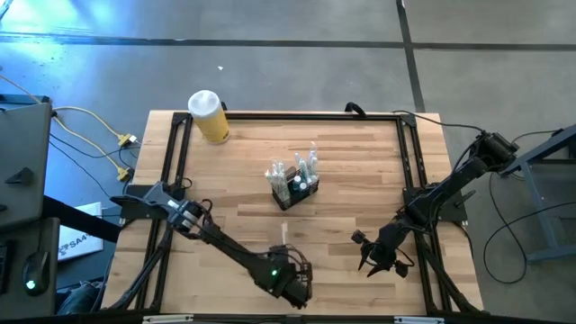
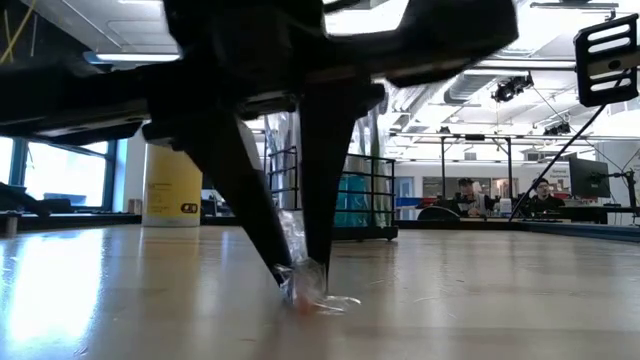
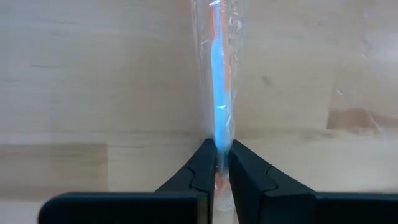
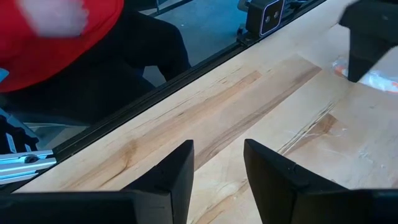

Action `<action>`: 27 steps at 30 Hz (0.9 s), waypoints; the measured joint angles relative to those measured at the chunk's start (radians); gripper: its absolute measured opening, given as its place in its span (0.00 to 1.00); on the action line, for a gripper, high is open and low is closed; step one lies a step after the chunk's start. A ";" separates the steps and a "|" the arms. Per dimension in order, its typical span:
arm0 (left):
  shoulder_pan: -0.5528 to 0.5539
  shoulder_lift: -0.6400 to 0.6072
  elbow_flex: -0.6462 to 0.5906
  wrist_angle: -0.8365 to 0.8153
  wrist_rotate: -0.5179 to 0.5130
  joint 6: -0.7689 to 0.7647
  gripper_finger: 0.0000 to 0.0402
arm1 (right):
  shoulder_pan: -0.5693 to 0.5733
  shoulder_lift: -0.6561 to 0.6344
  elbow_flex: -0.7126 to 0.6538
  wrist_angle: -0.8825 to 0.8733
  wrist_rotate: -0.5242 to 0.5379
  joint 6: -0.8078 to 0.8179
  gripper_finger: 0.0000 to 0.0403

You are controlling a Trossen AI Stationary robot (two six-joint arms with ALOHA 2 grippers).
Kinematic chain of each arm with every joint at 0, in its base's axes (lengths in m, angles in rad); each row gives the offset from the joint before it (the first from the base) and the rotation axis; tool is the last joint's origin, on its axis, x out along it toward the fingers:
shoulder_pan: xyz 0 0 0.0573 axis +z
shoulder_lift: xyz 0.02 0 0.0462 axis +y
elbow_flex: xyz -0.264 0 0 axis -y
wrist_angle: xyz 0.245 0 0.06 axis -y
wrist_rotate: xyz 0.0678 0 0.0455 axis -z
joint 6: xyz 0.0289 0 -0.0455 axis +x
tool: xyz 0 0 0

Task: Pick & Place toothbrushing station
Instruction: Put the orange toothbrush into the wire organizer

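The caddy (image 1: 293, 191), small, black and slatted, stood upright near the table's middle, holding what seemed several clear-wrapped items (image 1: 303, 169) on end, well apart from both arms.

Setting: open-plan robotics lab. Wooden worktop (image 1: 342, 171) framed by black rails on concrete floor (image 1: 297, 72); exposed ceiling ducts (image 2: 440, 95), monitors (image 2: 588, 178), and seated people (image 2: 468, 195) at desks behind.

The caddy (image 1: 293, 186) stood mid-surface with bare wood all round. The yellow jar (image 1: 209, 116) blocked only the far left corner.
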 joint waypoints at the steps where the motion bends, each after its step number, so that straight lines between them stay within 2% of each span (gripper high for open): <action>1: -0.011 0.000 0.000 0.003 -0.023 0.006 0.07 | 0.000 0.000 0.000 0.000 0.000 0.000 0.33; 10: -0.124 0.011 -0.001 0.101 -0.366 0.088 0.07 | 0.000 0.000 0.000 0.000 0.000 0.000 0.33; 17: -0.192 0.013 -0.002 0.182 -0.654 0.269 0.08 | 0.000 0.000 0.000 0.000 0.000 0.000 0.33; 21: -0.194 0.012 -0.002 0.186 -0.695 0.404 0.08 | 0.000 0.000 0.000 0.000 0.000 0.000 0.33; 27: -0.176 0.010 -0.001 0.242 -0.638 0.652 0.08 | 0.000 0.000 0.000 0.000 0.000 0.000 0.33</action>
